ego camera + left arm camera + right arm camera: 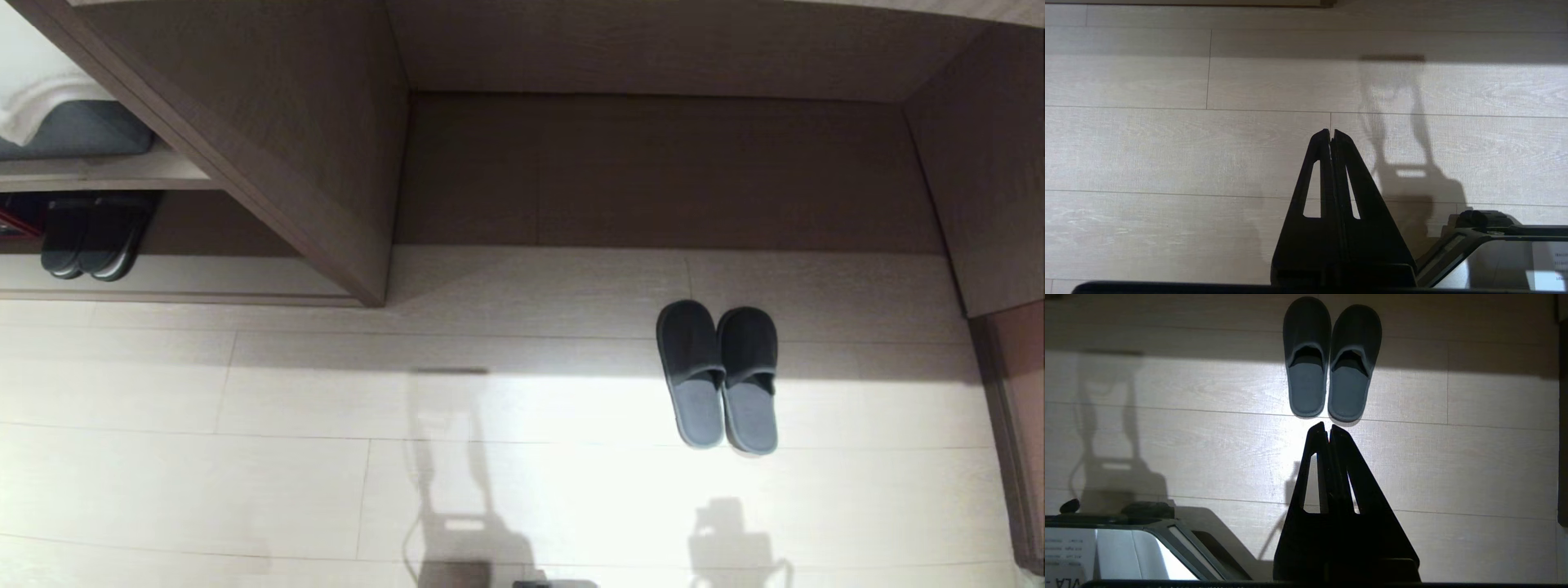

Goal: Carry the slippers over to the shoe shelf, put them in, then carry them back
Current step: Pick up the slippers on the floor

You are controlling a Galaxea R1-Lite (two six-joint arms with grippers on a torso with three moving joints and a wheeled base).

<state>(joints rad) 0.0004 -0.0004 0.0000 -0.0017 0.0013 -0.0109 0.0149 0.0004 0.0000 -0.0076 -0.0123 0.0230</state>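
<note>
The slippers (718,376), a grey-blue fabric pair, lie side by side on the pale plank floor, toes toward a wide wooden recess. In the right wrist view the slippers (1331,359) lie just beyond my right gripper (1327,426), which is shut, empty and above the floor. My left gripper (1331,132) is also shut and empty, over bare planks. Neither gripper shows in the head view. The shoe shelf (180,278), a wood-grain cubby with a pale base board, shows at the far left.
A black pair of slippers (94,237) sits in the shelf's lower cubby, with a grey item and white cloth (65,122) on the board above. A slanted wood panel (269,163) divides shelf from recess. Another wood wall (988,163) closes the right. My base (1126,547) is near.
</note>
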